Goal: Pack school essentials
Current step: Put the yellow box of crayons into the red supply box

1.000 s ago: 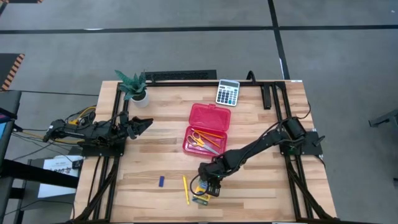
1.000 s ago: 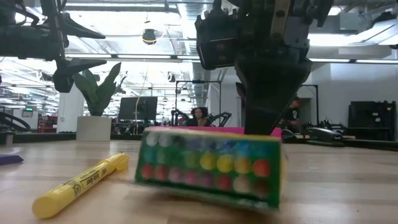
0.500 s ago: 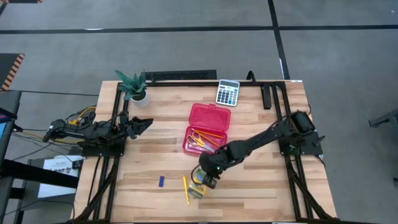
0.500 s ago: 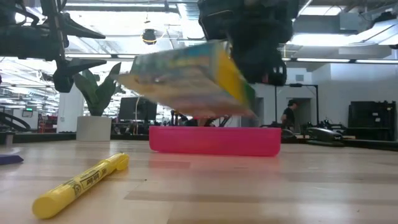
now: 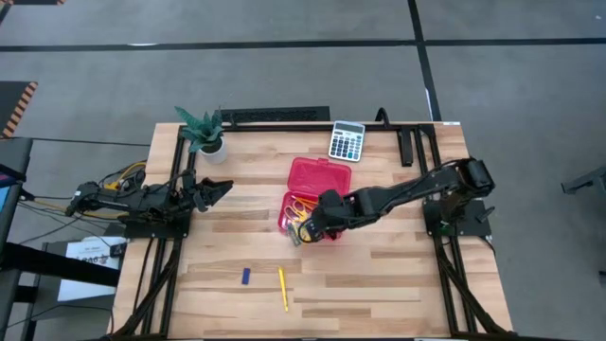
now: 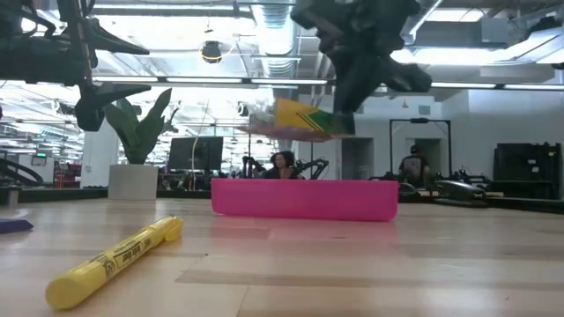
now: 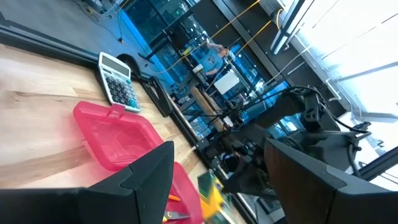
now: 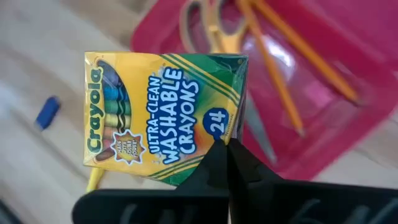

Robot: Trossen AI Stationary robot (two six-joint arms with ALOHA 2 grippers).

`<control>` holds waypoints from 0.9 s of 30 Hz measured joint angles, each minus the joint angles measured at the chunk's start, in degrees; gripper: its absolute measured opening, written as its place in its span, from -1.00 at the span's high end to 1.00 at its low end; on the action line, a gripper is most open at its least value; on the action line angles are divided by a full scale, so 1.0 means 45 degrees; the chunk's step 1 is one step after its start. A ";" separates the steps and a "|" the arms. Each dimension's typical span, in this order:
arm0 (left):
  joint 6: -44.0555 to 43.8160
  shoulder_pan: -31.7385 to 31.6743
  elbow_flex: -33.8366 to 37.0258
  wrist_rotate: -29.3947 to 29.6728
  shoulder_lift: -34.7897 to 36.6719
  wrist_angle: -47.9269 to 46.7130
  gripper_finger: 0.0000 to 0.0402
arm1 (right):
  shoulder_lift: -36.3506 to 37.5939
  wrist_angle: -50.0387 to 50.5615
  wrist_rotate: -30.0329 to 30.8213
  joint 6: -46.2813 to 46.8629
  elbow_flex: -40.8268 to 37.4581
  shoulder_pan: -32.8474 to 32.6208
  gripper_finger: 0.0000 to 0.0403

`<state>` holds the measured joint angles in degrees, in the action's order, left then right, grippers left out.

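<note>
My right gripper (image 5: 315,223) is shut on the green-yellow crayon box (image 8: 163,117), which hangs in the air over the near left corner of the open red case (image 5: 319,177). In the low view the box (image 6: 295,119) floats above the case's wall (image 6: 304,200). Yellow-orange-handled scissors (image 8: 205,25) and orange pencils (image 8: 305,56) lie inside the case. The yellow stick (image 5: 283,289) and the tiny blue piece (image 5: 245,276) lie flat on the table near its near edge. My left gripper (image 5: 220,188) waits open at the table's left side. My right gripper pinches the crayon box at its green corner by the "24" mark (image 8: 219,127), between the two fingers (image 8: 211,165). The box is lifted clear of table and case, lying almost flat with a slight tilt, and sticks out from the fingers toward the table's left.
A grey calculator (image 5: 347,140) lies at the far edge beyond the case, and a potted plant (image 5: 204,133) stands at the far left corner. The yellow stick (image 6: 115,260) lies close to the low camera. Bare wood spreads right of the case and along the near edge.
My right gripper has lifted the crayon box off the table near the near edge and carried it up and toward the far edge, to above the case's near left corner. The box has turned from standing on its long edge to nearly flat.
</note>
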<state>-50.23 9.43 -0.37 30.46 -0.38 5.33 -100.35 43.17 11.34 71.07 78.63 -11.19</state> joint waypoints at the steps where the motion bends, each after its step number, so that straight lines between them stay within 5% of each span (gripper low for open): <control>1: -0.0002 0.0000 0.0000 0.0002 0.0003 0.0002 -0.18 | -0.0013 0.0206 0.0167 0.0280 0.0000 0.0047 0.99; 9: -0.0007 0.0005 0.0003 0.0005 0.0003 -0.0003 -0.18 | 0.0058 0.1405 0.1126 0.0568 0.0000 0.0492 0.99; 27: -0.0035 0.0000 0.0002 -0.0365 0.0004 -0.0003 -0.18 | 0.0150 0.2052 -0.1535 -1.1542 0.0005 0.2784 0.99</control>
<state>-50.39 9.43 -0.36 28.82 -0.36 5.32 -99.68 52.41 4.43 19.13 78.65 1.34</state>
